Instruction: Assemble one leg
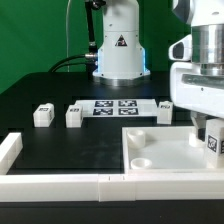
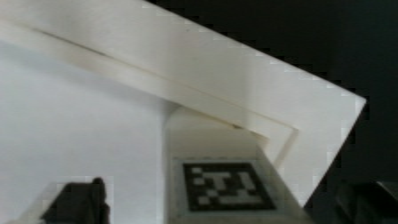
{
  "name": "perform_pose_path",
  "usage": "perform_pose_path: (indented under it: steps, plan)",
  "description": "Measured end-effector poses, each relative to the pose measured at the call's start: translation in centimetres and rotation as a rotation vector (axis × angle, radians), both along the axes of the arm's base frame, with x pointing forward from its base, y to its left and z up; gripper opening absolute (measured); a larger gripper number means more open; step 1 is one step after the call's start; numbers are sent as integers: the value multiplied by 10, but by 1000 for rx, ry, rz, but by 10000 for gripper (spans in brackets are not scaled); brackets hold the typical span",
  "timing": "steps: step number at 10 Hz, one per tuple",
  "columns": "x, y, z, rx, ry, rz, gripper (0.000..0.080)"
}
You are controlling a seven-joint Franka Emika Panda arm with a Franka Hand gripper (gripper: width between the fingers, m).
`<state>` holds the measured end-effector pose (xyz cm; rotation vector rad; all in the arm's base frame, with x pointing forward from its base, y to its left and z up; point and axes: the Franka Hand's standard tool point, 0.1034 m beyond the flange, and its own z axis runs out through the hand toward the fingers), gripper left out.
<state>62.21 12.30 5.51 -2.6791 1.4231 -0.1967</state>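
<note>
A small white leg (image 1: 212, 145) with a black-and-white tag stands at the near corner of the big white square panel (image 1: 170, 150), on the exterior view's right. My gripper (image 1: 212, 138) hangs straight down over it with a finger on each side. In the wrist view the leg (image 2: 222, 180) sits between the dark fingers (image 2: 71, 203). One finger stands clearly apart from the leg and the other lies close beside it, so the gripper is open around the leg. The panel's floor, the white walls and the black table fill the rest of that view.
Three more loose legs stand on the black table: two on the exterior view's left (image 1: 42, 115) (image 1: 74, 115) and one (image 1: 165, 110) behind the panel. The marker board (image 1: 115, 107) lies between them. Long white bars (image 1: 60, 185) line the front and left edges. The robot base (image 1: 118, 50) stands behind.
</note>
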Motion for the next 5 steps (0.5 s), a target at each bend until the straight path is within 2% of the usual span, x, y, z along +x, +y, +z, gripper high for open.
perform_pose_path:
  steps: [5]
  plan:
    - [-2, -1, 0, -110, -16, 677, 649]
